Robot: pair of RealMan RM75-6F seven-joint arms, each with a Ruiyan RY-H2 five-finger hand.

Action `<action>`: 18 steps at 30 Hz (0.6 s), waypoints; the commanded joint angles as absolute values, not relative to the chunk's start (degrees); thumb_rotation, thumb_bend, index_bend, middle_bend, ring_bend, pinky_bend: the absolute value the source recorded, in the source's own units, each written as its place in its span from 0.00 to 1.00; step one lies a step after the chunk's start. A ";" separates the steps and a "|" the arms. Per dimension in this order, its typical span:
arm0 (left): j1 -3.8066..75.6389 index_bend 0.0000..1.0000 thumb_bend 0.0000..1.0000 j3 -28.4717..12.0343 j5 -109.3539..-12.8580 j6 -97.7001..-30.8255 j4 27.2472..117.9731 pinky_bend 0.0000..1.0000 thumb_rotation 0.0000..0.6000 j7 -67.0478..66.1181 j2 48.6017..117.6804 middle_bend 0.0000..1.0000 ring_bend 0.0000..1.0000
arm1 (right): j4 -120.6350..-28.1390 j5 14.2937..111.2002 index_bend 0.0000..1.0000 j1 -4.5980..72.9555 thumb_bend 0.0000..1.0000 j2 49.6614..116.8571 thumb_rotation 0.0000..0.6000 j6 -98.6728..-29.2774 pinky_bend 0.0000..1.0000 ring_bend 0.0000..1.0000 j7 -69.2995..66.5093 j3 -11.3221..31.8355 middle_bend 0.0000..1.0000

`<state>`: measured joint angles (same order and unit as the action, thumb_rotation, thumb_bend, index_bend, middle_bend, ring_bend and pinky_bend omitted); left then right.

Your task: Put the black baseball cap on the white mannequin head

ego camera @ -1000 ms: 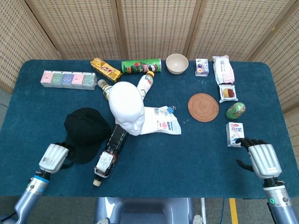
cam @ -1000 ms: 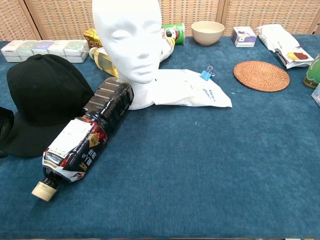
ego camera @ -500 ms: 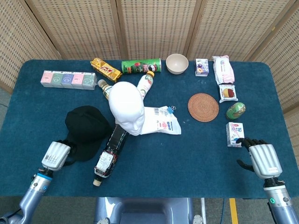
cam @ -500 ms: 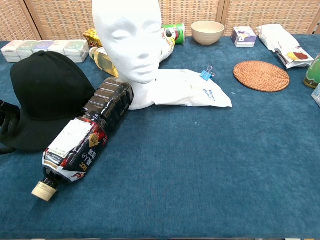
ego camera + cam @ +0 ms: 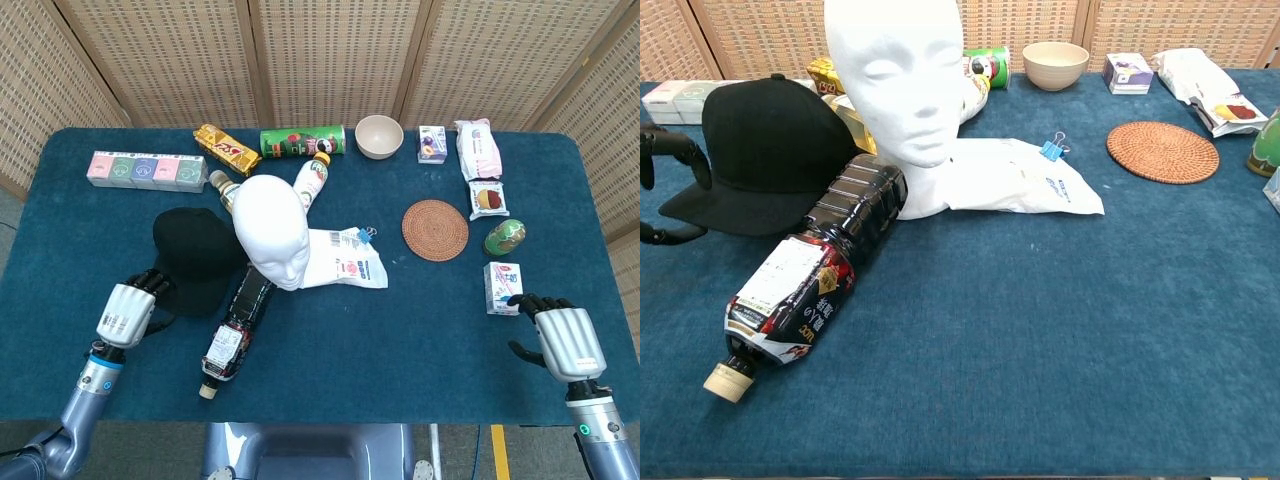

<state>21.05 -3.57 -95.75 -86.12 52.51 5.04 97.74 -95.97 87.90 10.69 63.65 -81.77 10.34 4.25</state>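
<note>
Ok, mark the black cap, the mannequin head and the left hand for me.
black baseball cap [image 5: 198,246]: head view, top of the crown.
white mannequin head [image 5: 270,230]: head view, top of the skull.
left hand [image 5: 127,308]: head view, back of the hand, at the cap's brim.

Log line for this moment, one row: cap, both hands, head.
black baseball cap: at brim, held by left hand, off table | white mannequin head: bare | right hand: idle, holding nothing

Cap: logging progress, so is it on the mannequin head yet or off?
Off. The cap is beside the mannequin head, whose crown is bare in both views; the left hand holds its brim.
</note>
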 commanded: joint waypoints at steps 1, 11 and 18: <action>22.97 0.44 0.19 -5.39 -95.21 -86.35 50.79 0.46 1.00 6.62 98.85 0.39 0.28 | -96.02 87.90 0.36 10.77 0.15 63.63 1.00 -81.73 0.51 0.52 10.35 4.36 0.46; 26.74 0.44 0.42 -7.24 -92.74 -83.02 47.22 0.45 1.00 7.85 100.57 0.38 0.27 | -96.65 87.86 0.36 11.10 0.15 63.32 1.00 -81.49 0.51 0.52 10.85 4.65 0.46; 27.99 0.47 0.43 -8.69 -89.92 -81.01 46.12 0.50 1.00 8.66 101.41 0.38 0.28 | -97.42 87.85 0.36 11.11 0.15 63.10 1.00 -81.48 0.51 0.52 11.39 4.67 0.46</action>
<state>27.77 -8.42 -90.32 -81.37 46.39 8.52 101.24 -97.40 87.86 11.11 63.12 -81.50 11.37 4.67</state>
